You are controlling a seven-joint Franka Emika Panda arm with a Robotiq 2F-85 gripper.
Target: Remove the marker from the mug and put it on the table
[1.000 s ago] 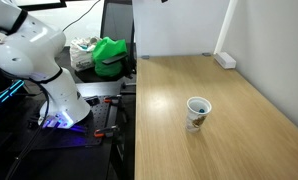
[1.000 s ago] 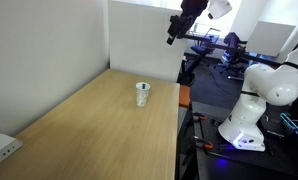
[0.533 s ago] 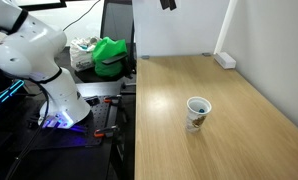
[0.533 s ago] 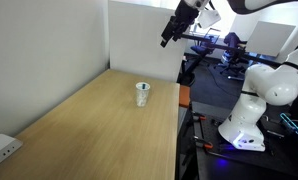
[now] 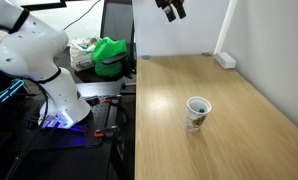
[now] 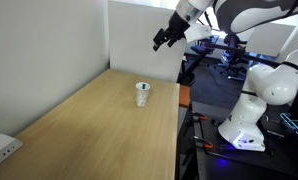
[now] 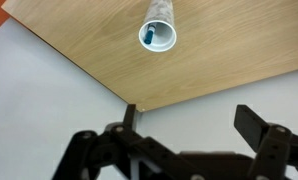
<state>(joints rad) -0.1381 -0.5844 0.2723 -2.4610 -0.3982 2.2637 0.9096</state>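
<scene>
Gripper (image 6: 161,41) hovering open, high above the table (image 6: 89,130).
In the wrist view its fingers (image 7: 257,128) are standing wide apart, gripping nothing. The mug (image 5: 197,113) is standing upright on the wood, well apart from the gripper. The marker (image 7: 146,34) is sitting inside the mug, showing at one side of the opening.

The light wood table (image 5: 239,110) carries the white mug (image 5: 197,112) upright.
</scene>
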